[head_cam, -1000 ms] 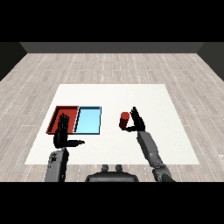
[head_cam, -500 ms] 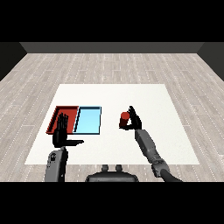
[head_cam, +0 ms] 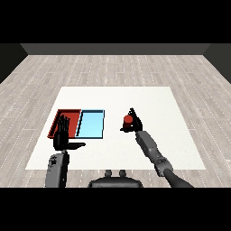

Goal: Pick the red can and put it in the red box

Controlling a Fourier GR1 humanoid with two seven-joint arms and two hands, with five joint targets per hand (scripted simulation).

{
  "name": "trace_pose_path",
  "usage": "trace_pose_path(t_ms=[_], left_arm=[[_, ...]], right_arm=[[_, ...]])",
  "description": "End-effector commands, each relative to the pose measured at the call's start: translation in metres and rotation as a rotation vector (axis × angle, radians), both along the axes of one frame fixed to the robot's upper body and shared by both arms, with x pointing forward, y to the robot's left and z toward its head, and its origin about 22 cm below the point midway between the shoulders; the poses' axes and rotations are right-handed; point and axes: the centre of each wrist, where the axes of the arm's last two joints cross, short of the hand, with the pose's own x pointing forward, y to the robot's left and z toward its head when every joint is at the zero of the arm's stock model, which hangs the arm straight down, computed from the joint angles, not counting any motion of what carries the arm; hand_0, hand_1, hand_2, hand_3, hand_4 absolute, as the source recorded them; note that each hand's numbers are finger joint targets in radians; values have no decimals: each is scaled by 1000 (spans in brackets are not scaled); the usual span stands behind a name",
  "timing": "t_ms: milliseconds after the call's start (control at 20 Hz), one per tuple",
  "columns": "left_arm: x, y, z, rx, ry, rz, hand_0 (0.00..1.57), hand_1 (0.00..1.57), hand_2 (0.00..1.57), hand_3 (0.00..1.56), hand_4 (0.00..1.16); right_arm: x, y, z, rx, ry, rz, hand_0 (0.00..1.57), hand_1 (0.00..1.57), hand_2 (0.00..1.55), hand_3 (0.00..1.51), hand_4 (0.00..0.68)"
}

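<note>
The red can (head_cam: 128,120) stands on the white table, right of the trays, with my right hand (head_cam: 135,123) curled round it. The red tray (head_cam: 60,117) lies at the left of the table, and the light blue tray (head_cam: 91,124) lies directly beside it on its right. My left hand (head_cam: 62,134) stands upright over the near edge of the red tray, fingers straight, thumb pointing right, holding nothing.
The white table (head_cam: 149,103) stretches wide behind and to the right of the trays. A grey plank floor (head_cam: 113,67) surrounds it.
My right hand has moved the red can a little to the left, toward the trays. The left hand has barely moved.
</note>
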Motion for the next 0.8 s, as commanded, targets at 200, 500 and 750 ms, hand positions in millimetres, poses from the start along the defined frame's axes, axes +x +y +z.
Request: trace_pose_path(t_ms=[200,500,750], left_arm=[[-12,3,7,16,-18,26,0,0,0,0,0],[-11,4,0,7,-18,13,0,0,0,0,0],[-17,8,-19,4,-12,33,0,0,0,0,0]], right_arm=[[1,19,-2,-22,12,1,0,0,0,0,0],[14,18,6,-46,31,1,0,0,0,0,0],[7,17,-3,-73,107,-66,0,0,0,0,0]])
